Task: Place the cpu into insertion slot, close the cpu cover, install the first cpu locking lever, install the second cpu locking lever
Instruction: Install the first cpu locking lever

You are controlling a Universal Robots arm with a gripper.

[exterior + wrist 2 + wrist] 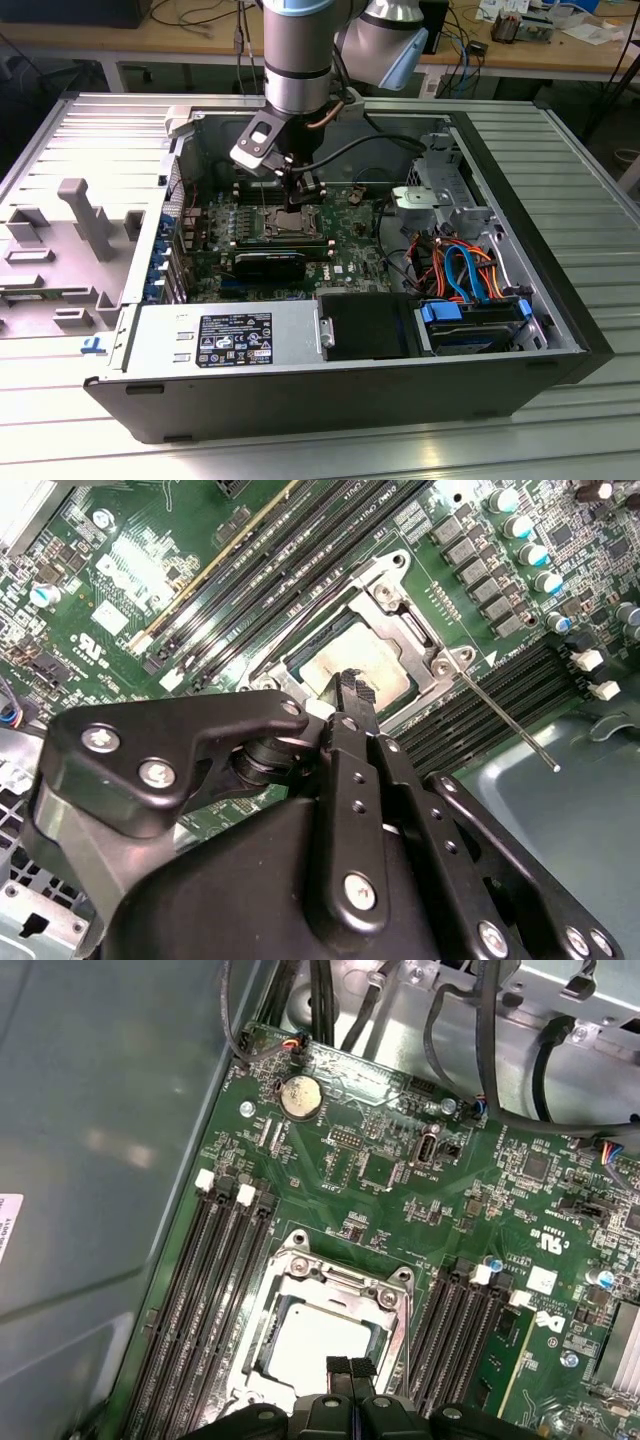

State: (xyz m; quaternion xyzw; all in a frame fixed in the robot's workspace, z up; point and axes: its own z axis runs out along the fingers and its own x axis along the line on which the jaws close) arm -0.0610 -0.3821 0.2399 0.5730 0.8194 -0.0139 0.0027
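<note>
Gripper point(350, 1370) fingertips are pressed together with nothing visible between them. They are poised directly over the insertion slot point(262, 1305), at one edge of the chip; contact with the metal cannot be confirmed.

The cpu point(315, 1345) is seated flat in the insertion slot. Assessment: the chip is light, stiff and smooth on top, and probably delicate underneath. It should be taken by its outer edges only and never pressed off-centre. Its top is a dull silver square, faintly reflective.

The cpu cover point(340, 1282), a thin silver frame with a square window, appears to lie down over the chip's border, within the insertion slot's rim. As thin sheet, it is judged springy and liable to bend if forced.

One slim wire locking lever point(510, 720) angles away from a corner of the insertion slot, unlatched.

Long black memory slots point(205, 1280) flank the insertion slot on two sides, on the green motherboard point(380, 1175). Farther from the insertion slot are a coin battery point(300, 1097) and the walls of the computer case point(560, 300), which rests on the counter point(600, 170).
</note>
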